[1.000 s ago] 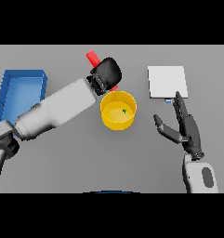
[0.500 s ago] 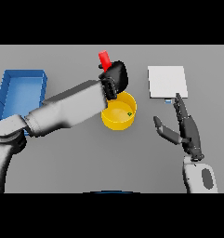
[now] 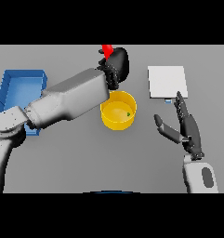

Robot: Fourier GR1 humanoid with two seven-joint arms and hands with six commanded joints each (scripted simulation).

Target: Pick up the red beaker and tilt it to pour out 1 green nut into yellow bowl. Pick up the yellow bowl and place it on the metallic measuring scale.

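Observation:
My left hand (image 3: 117, 66) is shut on the red beaker (image 3: 107, 49), holding it above the far rim of the yellow bowl (image 3: 117, 120); only the beaker's top shows past the hand. One small green nut (image 3: 128, 113) lies inside the bowl at its right side. The metallic measuring scale (image 3: 167, 82), a pale square plate, sits to the right and a little beyond the bowl. My right hand (image 3: 187, 130) stands open to the right of the bowl, fingers straight and pointing away, thumb toward the bowl, touching nothing.
A blue tray (image 3: 16, 83) lies at the left edge of the table, partly covered by my left arm. My left forearm (image 3: 67, 100) crosses the table from lower left toward the bowl.
The left hand with the red beaker has moved right and slightly farther away, now over the bowl's far rim. The right hand and the bowl have stayed put.

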